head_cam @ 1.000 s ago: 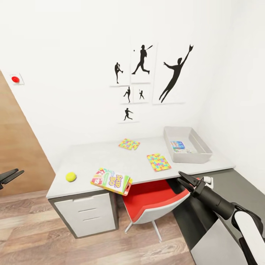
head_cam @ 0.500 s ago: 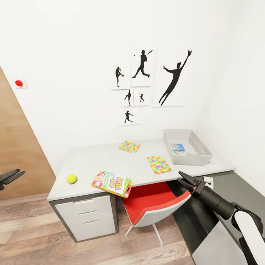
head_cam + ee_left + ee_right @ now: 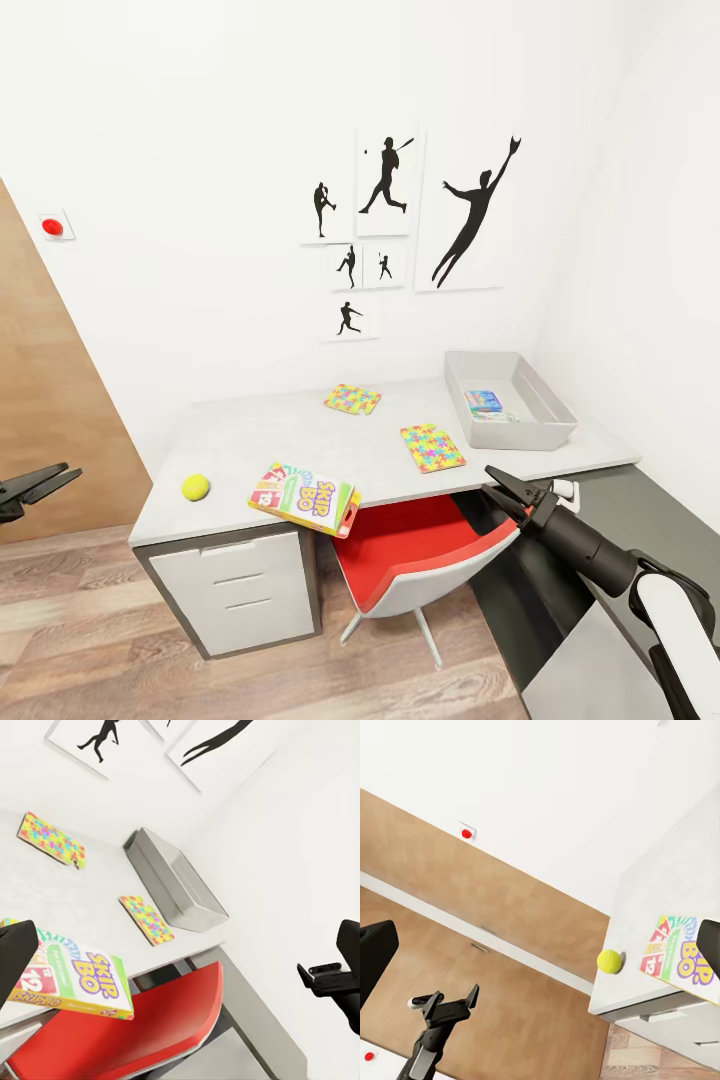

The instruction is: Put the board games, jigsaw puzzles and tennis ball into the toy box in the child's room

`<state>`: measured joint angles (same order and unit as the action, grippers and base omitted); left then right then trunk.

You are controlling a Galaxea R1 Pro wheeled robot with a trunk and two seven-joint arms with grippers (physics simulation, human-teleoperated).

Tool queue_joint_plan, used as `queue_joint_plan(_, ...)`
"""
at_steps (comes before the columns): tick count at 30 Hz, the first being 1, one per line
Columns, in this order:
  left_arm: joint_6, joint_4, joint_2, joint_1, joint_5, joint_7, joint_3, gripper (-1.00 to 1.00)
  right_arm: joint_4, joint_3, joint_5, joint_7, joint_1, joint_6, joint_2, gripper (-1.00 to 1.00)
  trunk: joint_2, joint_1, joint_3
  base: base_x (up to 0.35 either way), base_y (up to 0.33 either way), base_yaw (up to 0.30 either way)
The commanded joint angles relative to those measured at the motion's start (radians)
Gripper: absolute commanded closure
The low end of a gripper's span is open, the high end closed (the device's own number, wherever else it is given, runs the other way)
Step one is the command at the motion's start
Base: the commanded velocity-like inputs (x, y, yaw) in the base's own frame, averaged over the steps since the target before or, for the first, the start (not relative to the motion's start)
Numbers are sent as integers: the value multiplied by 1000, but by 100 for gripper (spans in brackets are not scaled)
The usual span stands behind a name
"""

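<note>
On the pale table lie a tennis ball near the left front corner, a colourful board game overhanging the front edge, and two jigsaw puzzles. The grey toy box stands at the table's right end with a blue board game inside. My right gripper is open, below the front edge near the toy box. My left gripper is open, far left of the table. The left wrist view has the board game, both puzzles and the toy box.
A red and white chair is tucked under the table, beside a white drawer unit. A dark grey low cabinet runs along the right wall. Wood floor lies in front, and a wooden door is at the left.
The head view has shifted slightly, so the camera moved. My left gripper has drifted a little to the right. The toys lie as before.
</note>
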<state>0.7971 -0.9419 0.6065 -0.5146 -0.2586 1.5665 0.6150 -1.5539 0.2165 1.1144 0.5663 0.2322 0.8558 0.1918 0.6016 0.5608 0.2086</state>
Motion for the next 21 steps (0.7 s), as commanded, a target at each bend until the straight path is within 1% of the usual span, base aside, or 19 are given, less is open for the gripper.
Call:
queue_joint_plan(1,14,0,-4,-1,1,4,-5,-100,0,1,1,2,1,6,0,-100,1,0,2,0,0,0)
queue_joint_plan(3,21,0,-14,-2,2,-6,-19,-100,0,1,1,1,1,6,0,-100,1,0,2,0,0,0)
queue_joint_plan(5,33,0,-31,-2,1,-35,-45,-100,0,1,1,1,1,6,0,-100,1,0,2,0,0,0)
queue_joint_plan(6,37,-1,-35,-2,1,-43,-52,-100,0,1,1,1,1,6,0,-100,1,0,2,0,0,0)
queue_joint_plan(8,54,-1,-53,-3,0,-79,-76,-100,0,2,1,2,1,6,0,-100,1,0,2,0,0,0)
queue_joint_plan(10,64,-2,-64,-4,0,-100,-85,-100,0,3,1,2,1,7,0,-100,1,0,2,0,0,0)
queue_joint_plan(11,72,-2,-77,-6,-1,-124,-92,-100,0,7,1,3,1,7,1,-100,1,0,2,0,0,0)
queue_joint_plan(13,80,-2,-91,-8,-1,-152,-97,-100,0,12,1,3,1,7,1,-100,1,0,2,0,0,0)
queue_joint_plan(14,86,-3,-108,-10,-2,-183,-99,-100,0,17,1,3,1,7,1,-100,1,0,2,0,0,0)
queue_joint_plan(15,89,-4,-118,-11,-3,-199,-101,-100,0,19,1,3,1,8,1,-100,1,0,2,0,0,0)
queue_joint_plan(16,95,-5,-138,-13,-3,-232,-102,-100,0,22,1,3,1,8,1,-100,1,0,2,0,0,0)
queue_joint_plan(17,98,-6,-148,-13,-3,-248,-103,-100,0,23,1,3,1,8,0,-100,1,0,2,0,0,0)
queue_joint_plan(18,102,-7,-170,-15,-3,-279,-104,-100,0,25,1,3,1,8,0,-100,1,0,2,0,0,0)
queue_joint_plan(19,104,-7,-181,-15,-3,-293,-104,-100,0,25,1,3,1,8,0,-100,1,0,2,0,0,0)
queue_joint_plan(21,108,-9,-223,-17,-4,-342,-105,-100,0,26,1,3,1,8,0,-100,1,0,2,0,0,0)
